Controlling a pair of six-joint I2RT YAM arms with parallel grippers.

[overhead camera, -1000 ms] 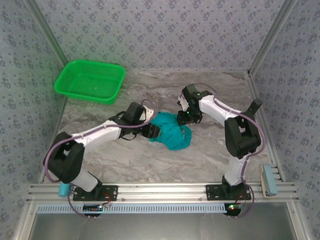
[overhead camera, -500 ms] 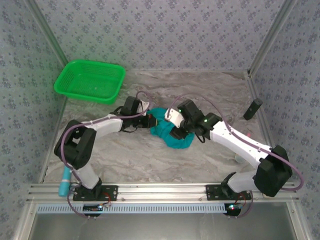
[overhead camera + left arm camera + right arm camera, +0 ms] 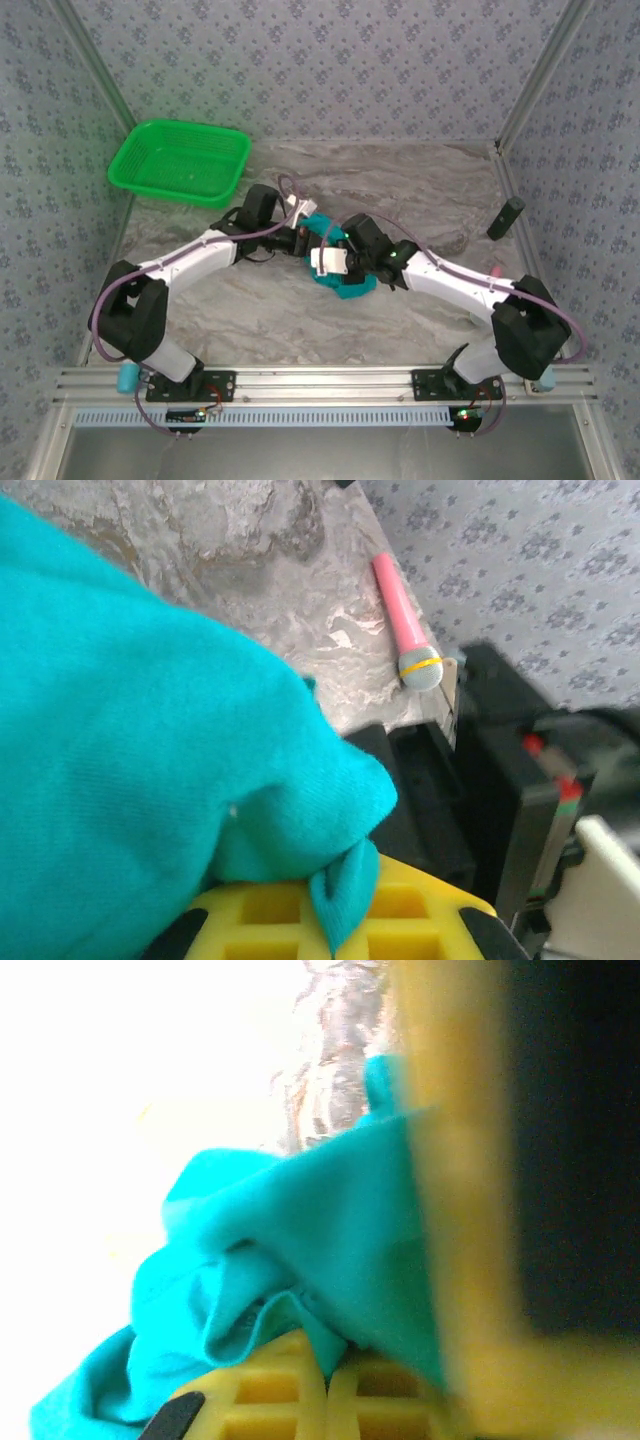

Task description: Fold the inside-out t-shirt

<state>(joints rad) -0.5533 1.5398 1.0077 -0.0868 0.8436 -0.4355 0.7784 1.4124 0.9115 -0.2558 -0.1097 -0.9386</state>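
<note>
Lying bunched in a loose heap at the middle of the grey marbled counter, the teal soft-cloth t-shirt looks light, limp and quick to crumple. I'd expect it to sag and drag rather than slide cleanly. The left hand is clenched on a fold at the heap's far-left side, with cloth draped over its yellow gridded pad. The right hand, just beside it, is clenched on a fold too. Hems, shoulders or sleeve seams would likely give surer holds than mid-fabric pinches. A bright green plastic mesh basket sits well apart.
</note>
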